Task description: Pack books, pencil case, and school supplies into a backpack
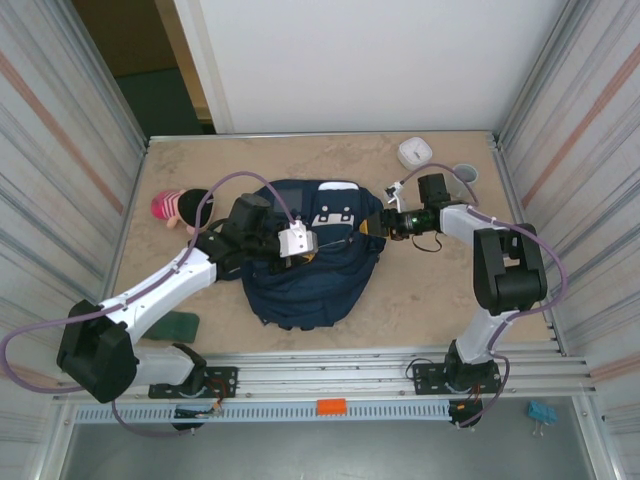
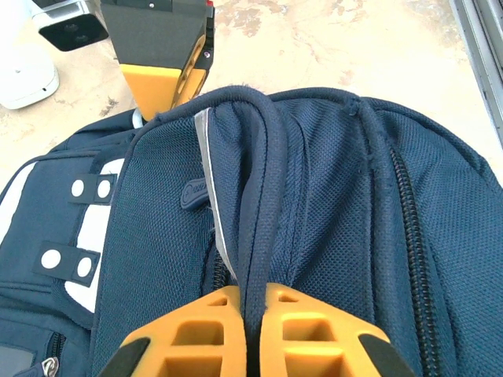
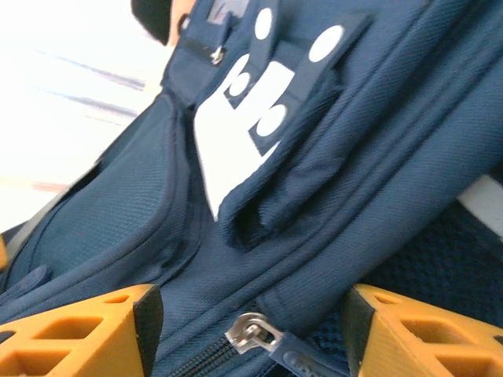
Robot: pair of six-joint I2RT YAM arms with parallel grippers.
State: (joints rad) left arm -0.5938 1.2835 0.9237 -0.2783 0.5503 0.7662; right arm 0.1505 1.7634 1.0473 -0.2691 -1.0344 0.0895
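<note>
The navy backpack (image 1: 310,265) lies in the middle of the table, its white patch (image 3: 236,149) facing up. My left gripper (image 2: 251,302) is shut on a fabric edge of the backpack, holding it up. At the bag's right edge my right gripper (image 3: 251,322) stands open, its fingers either side of a fold of fabric with a silver zipper pull (image 3: 253,334) between them. A dark green book (image 1: 182,325) lies flat by the left arm. A pink and red soft item (image 1: 172,207), perhaps the pencil case, sits at the far left. The school supplies are out of view.
A white round device (image 1: 414,152) and a grey cup (image 1: 465,174) stand at the back right. Metal walls close in both sides of the table (image 1: 420,290). An orange finger of the right gripper (image 2: 161,82) shows at the bag's right edge.
</note>
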